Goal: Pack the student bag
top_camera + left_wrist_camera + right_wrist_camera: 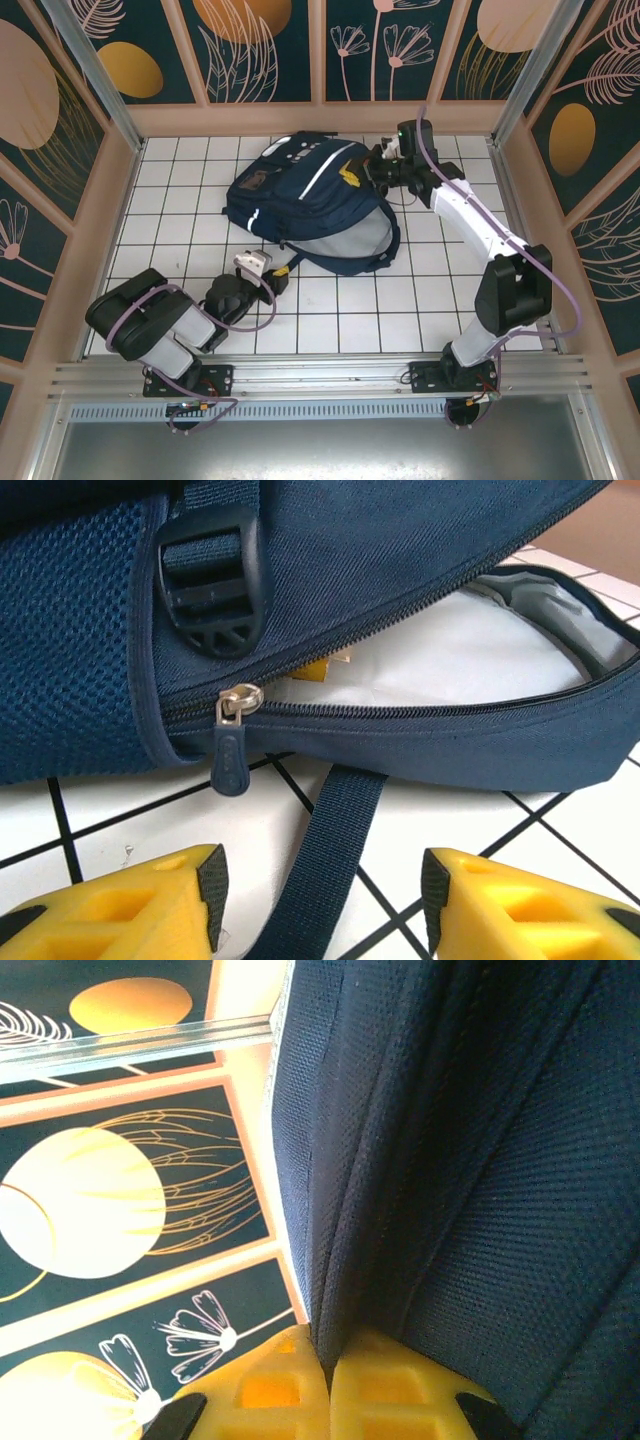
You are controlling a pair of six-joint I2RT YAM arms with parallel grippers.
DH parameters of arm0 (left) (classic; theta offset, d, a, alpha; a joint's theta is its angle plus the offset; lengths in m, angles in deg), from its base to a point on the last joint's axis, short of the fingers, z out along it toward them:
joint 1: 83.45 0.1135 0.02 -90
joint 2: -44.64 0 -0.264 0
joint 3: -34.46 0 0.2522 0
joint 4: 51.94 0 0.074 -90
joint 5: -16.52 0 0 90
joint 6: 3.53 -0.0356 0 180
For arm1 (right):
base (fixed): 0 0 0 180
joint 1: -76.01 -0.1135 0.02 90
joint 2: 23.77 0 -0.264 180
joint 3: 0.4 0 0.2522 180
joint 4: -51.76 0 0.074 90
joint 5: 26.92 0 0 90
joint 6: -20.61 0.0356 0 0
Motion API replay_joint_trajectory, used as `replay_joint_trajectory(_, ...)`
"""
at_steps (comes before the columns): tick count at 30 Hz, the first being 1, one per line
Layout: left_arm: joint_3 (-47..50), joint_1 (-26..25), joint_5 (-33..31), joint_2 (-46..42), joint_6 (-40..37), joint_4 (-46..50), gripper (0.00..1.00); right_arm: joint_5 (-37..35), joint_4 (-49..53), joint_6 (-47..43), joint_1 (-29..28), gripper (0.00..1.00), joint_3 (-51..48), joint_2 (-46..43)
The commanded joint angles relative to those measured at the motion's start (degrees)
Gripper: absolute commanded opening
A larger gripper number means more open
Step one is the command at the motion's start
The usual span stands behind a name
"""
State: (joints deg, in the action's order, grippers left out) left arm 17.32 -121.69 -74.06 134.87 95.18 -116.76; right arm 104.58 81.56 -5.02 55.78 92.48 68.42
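Lying toward the far side of the white tiled table (180, 200), the student bag (310, 195) gapes at its near edge, pale lining showing; we see the right gripper (328, 1385) clenched on a fold of the bag's navy fabric at its far right corner, pads pressed together; the left gripper (320, 880) stands released just before the open mouth, its yellow fingers (150, 900) spread either side of a dark strap (340, 830); a zip pull (230, 745) hangs where the teeth part, below a black buckle (210, 580).
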Motion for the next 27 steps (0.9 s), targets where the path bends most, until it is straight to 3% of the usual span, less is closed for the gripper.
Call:
replay_joint_trajectory(1,-1.0,-0.5,-2.1,2.0,-2.7,-6.4,0.57,5.3,-8.7,-0.9,0.5,0.0,-3.1,-6.6)
replay_joint_trajectory(9,-5.0,-0.5,-6.6,6.9,-3.1,-1.4,0.59,5.9,-9.8,-2.3,0.5,0.0,-12.6,-12.8)
replay_joint_trajectory(14,-7.4,-0.5,-9.4,10.5,-3.3,1.3,0.54,6.6,-8.6,-3.9,0.6,0.0,-16.0,-15.2)
replay_joint_trajectory(20,-9.4,-0.5,-7.3,13.2,-3.8,3.8,0.4,7.7,-7.2,-5.1,2.6,0.0,-17.4,-16.1)
replay_joint_trajectory(23,-10.0,-0.5,-5.1,13.9,-3.6,4.9,0.37,8.1,-7.3,-5.1,3.3,0.0,-17.7,-16.1)
replay_joint_trajectory(27,-11.9,-0.5,-4.3,14.1,-2.9,7.3,0.18,8.1,-7.8,-4.8,3.4,0.0,-18.4,-15.9)
